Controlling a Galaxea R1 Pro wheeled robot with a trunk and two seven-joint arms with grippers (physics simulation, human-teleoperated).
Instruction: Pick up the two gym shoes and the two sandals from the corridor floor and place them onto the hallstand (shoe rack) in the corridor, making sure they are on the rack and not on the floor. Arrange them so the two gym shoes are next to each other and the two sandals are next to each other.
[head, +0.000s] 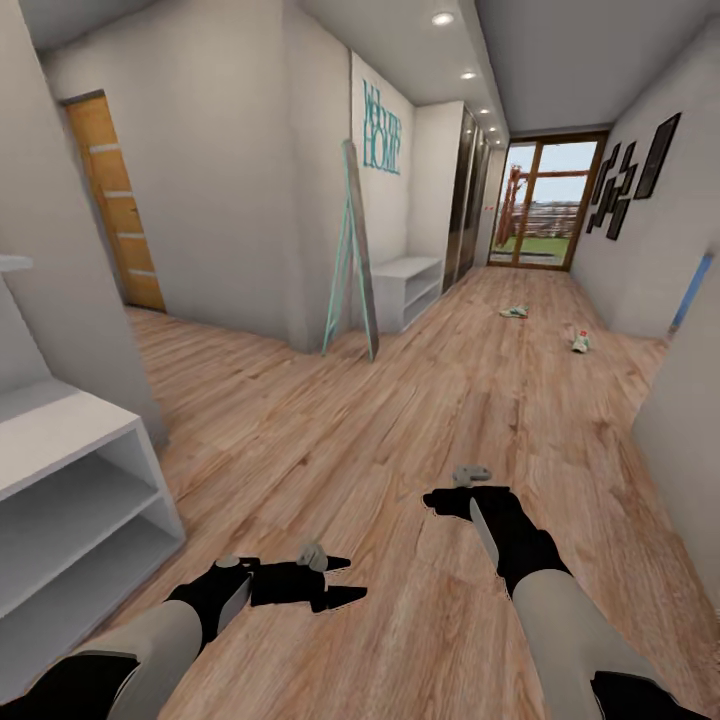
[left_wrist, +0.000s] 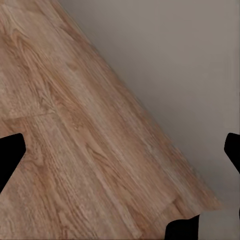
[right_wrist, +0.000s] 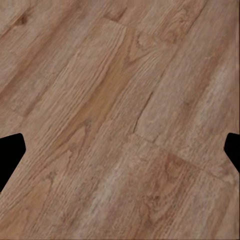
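- Both gym shoes (head: 514, 311) (head: 580, 342) lie far down the corridor floor (head: 400, 430), well apart from each other; the sandals can't be placed.
- The hallstand (head: 70, 500) stands close by on the left.
- Left hand (head: 335, 580) and right hand (head: 432, 500) hover low, fingers apart, holding nothing.
- Risk: driving forward could clip the leaning mirror (head: 352, 250) or mistake the low grey bench (head: 410, 285) for the rack.

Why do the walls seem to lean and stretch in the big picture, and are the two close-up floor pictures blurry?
Head view: a wide lens bends things, so the walls lean and the hallstand stretches at the edge; the far gym shoes are tiny and soft. Left wrist view: the corridor floor looks slightly smeared. Right wrist view: grain soft too, evenly lit, no glare.
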